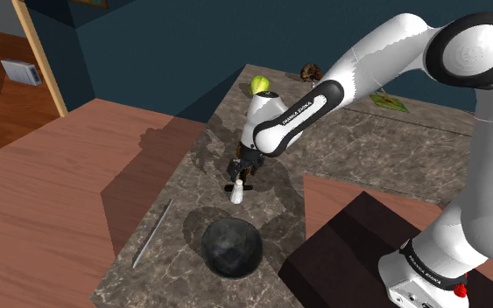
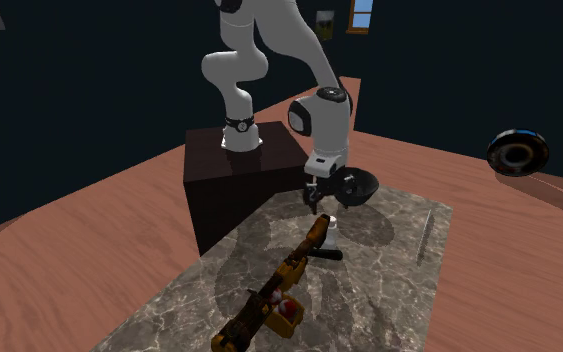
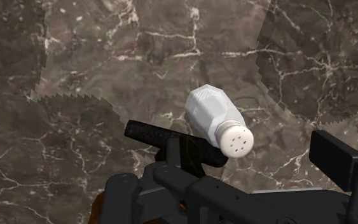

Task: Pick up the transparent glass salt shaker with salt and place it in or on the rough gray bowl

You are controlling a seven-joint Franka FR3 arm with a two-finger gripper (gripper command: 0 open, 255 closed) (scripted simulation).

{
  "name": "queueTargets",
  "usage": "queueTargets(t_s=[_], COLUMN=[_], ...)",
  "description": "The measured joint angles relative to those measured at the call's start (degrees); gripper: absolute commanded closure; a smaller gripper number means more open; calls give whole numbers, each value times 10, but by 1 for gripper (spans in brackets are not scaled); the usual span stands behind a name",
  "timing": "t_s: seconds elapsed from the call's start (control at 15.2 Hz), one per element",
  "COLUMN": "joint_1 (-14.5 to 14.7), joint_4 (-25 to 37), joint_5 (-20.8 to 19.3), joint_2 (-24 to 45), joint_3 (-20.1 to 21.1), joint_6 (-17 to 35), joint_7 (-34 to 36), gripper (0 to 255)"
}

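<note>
Claw (image 1: 244,172) spread — salt shaker (image 3: 217,119) upright just beneath

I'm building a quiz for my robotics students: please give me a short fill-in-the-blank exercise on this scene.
1. The white salt shaker stands ___ on the marble counter.
2. The gripper hangs directly ___ the shaker, fingers open.
3. The dark bowl holds ___.
Missing words: upright; above; nothing.

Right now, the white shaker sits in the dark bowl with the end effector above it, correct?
No: the shoulder view shows the white shaker standing on the marble table, apart from the dark bowl. The end effector is above it.
</note>
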Motion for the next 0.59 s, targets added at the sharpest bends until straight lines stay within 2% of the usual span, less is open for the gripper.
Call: queueTargets(t_s=[0.59], joint_1=[11], joint_4=[19], joint_5=[-11], joint_2=[60], joint_3=[-11], joint_6=[42], joint_7=[7], gripper=[0])
